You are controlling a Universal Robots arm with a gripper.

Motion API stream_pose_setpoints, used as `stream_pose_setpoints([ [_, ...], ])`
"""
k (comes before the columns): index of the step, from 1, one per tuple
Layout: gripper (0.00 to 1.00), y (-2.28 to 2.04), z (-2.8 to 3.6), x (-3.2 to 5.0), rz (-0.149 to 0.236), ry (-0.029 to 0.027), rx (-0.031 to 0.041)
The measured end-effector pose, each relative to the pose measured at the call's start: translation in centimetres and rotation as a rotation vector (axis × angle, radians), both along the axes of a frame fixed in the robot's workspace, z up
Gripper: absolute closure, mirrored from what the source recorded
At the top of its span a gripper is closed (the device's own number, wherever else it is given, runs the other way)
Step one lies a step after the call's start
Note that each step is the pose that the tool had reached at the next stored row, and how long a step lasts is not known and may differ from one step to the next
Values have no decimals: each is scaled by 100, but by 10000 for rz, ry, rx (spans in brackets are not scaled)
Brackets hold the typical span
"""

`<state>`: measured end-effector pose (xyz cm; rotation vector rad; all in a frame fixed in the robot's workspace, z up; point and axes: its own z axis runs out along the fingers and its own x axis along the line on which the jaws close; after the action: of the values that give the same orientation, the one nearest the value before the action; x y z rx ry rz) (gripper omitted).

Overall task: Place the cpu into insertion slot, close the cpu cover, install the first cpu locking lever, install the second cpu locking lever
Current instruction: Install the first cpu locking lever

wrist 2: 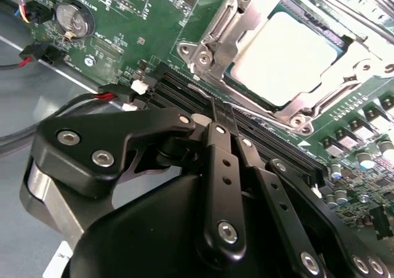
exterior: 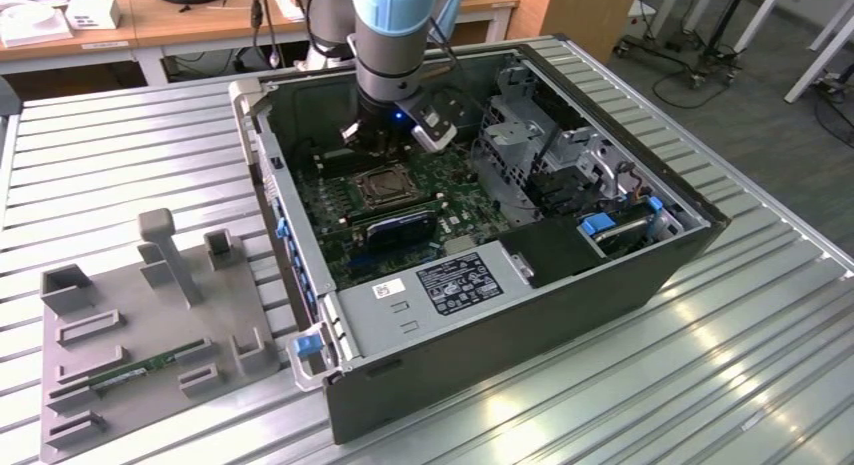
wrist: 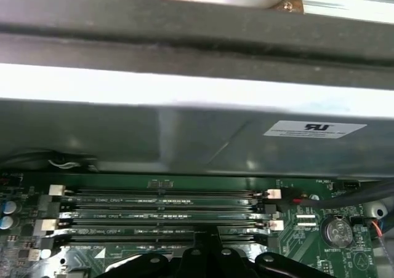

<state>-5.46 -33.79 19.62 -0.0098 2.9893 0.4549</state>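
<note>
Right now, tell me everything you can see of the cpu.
The cpu is a small flat square chip with a pale, dull silvery metal top and a thin green rim. It lies flat in the insertion slot, whose dark edge shows along one side. The silvery cpu cover frames it, the top showing through the cut-out. The gripper is apart from it, over the long memory slots.

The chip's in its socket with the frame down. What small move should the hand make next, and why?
Probably slide the hand from above the memory slots toward the cpu cover. The cpu already sits under it, the hand is shut and empty, and I can't tell whether the cover is latched.
</note>
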Motion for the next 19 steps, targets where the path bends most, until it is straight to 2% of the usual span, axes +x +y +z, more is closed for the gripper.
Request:
stream_pose_setpoints([
  [8, 89, 3, -3, 65, 1, -2, 5],
  [19, 89, 2, 6, 70, 0, 1, -3],
])
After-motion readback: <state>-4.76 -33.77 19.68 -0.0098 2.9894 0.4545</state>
